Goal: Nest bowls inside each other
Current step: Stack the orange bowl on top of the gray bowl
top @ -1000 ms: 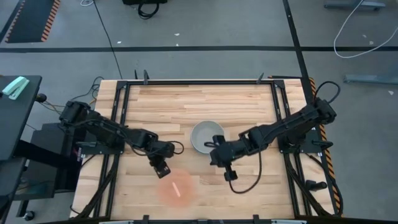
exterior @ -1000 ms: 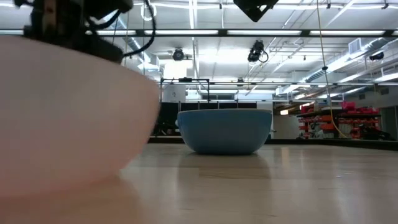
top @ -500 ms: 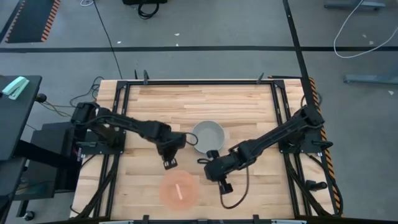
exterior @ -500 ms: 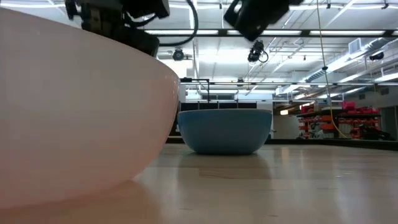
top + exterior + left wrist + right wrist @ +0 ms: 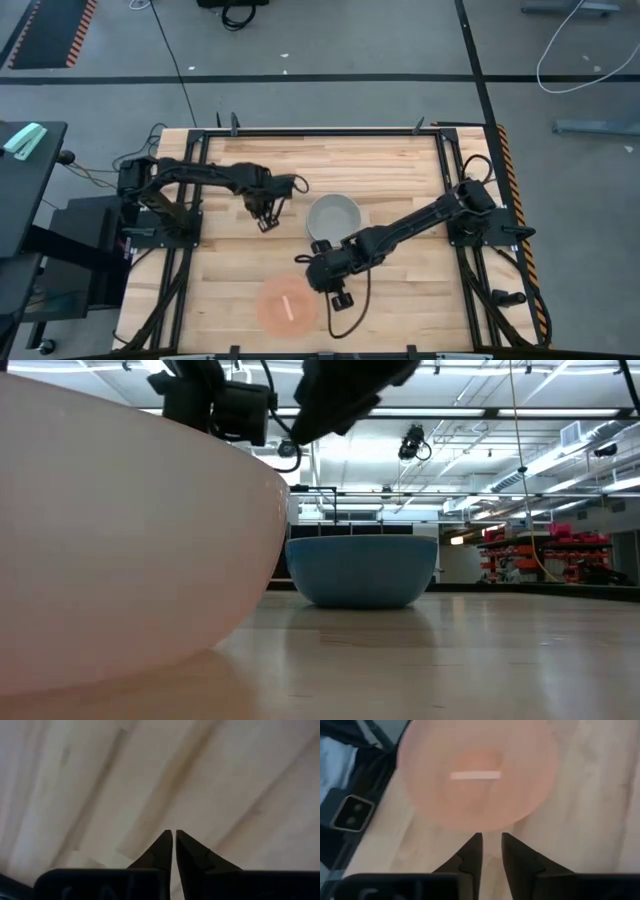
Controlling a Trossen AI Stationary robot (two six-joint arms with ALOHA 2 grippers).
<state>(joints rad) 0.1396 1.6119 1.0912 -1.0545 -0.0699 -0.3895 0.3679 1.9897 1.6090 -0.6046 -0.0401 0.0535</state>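
Observation:
The translucent pink-orange bowl [image 5: 288,305] stands on its base near the table's near edge and fills the left of the low view [image 5: 130,550]. From above, the pale grey-white bowl [image 5: 333,217] shows at the table's middle. The low view shows a blue bowl [image 5: 362,570] there, which is this same bowl. My right gripper [image 5: 322,275] hovers just right of and beyond the pink bowl [image 5: 477,770], fingers a little apart [image 5: 491,837]. My left gripper [image 5: 265,222] is shut [image 5: 172,834] over bare wood, left of the grey bowl.
Black frame rails [image 5: 190,200] run along the table's left and right sides. A cable [image 5: 340,325] trails from the right wrist beside the pink bowl. Bare wood [image 5: 330,160] lies along the far half of the table.
My left gripper has drawn back from just above the pink bowl toward the far edge. The pink bowl has shifted slightly nearer the near edge and come to rest. My right gripper has swung from beside the grey bowl toward the near-left, up to the pink bowl.

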